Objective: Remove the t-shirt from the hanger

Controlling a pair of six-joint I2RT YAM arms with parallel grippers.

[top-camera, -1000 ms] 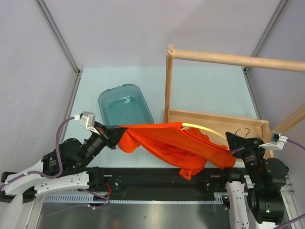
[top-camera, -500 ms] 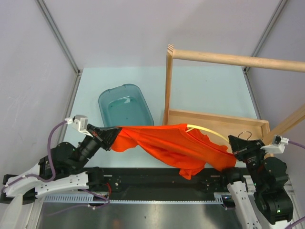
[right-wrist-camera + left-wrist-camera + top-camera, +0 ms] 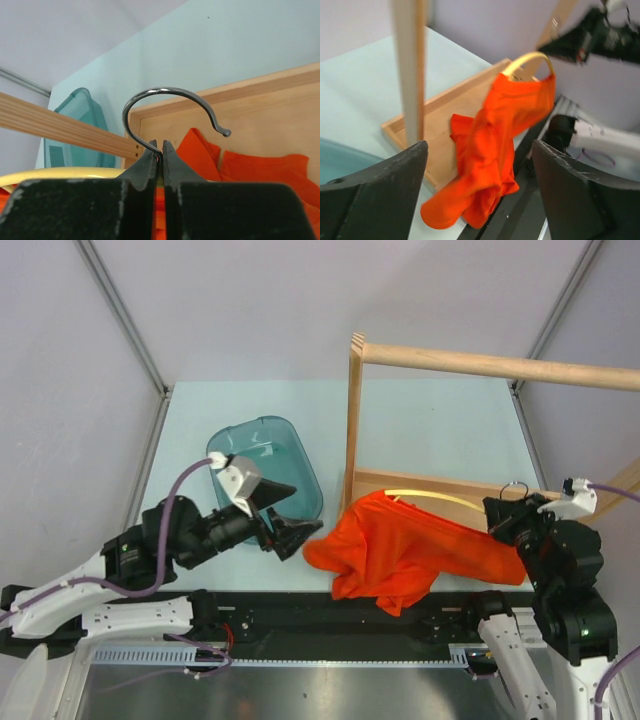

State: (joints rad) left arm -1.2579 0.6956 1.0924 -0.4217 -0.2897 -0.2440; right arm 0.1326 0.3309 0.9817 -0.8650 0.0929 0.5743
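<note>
right hand (image 3: pixel 160 148) clenched on the hook of the hanger (image 3: pixel 440 498) by the rack (image 3: pixel 352 420), t-shirt (image 3: pixel 410 555) partly on, left hand (image 3: pixel 290 512) released, empty

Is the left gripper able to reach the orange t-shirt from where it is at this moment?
Probably yes. The left gripper is open and points at the t-shirt, which hangs close by with nothing between them. The wooden rack post stands to one side of that path, not across it.

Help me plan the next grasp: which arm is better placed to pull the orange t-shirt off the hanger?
Left, likely. The left fingers stand open and empty, facing the bunched orange t-shirt draped on the thin pale-yellow hanger. The right fingers are shut on its grey metal wire hook.
</note>
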